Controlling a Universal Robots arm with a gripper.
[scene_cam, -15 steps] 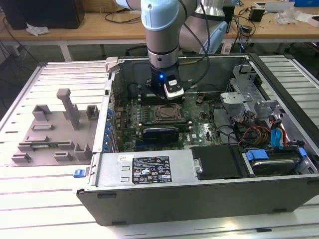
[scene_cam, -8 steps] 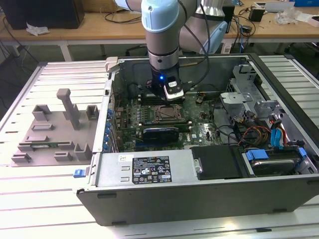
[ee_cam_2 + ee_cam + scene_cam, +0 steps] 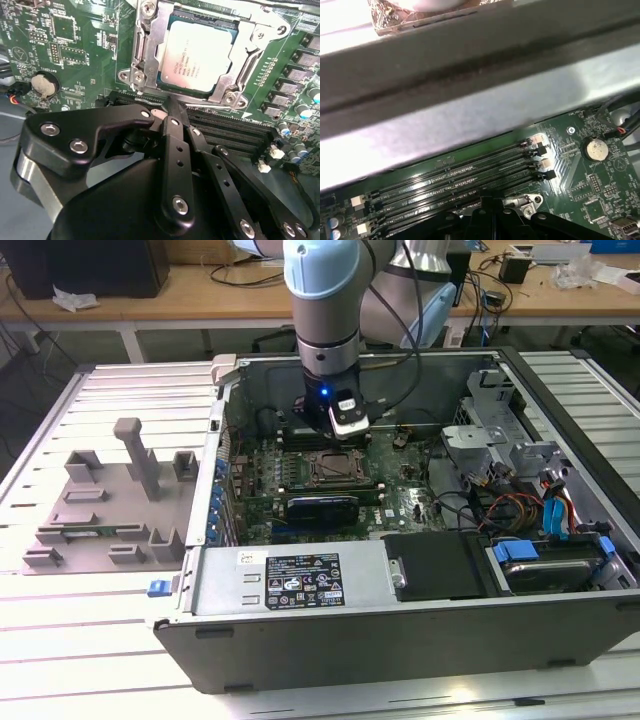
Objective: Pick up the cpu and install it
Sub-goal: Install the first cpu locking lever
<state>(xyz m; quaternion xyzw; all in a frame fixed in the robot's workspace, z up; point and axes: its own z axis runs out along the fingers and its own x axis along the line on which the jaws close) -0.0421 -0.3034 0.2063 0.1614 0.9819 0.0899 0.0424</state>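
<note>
I see my gripper (image 3: 171,104) pinched shut, holding nothing. The cpu (image 3: 197,55) lies flat in its socket (image 3: 142,50), just on the near side.

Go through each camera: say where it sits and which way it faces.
Exterior view: off the arm, raised, looking down into the open computer case; the arm reaches in.
Second wrist view: on the wrist, looking past the gripper at the cpu lying in its socket.
First wrist view: on the wrist, facing across the memory slots toward the case wall; the gripper's black links show.
Shared: both wrist views show the coin battery and memory slots.
</note>
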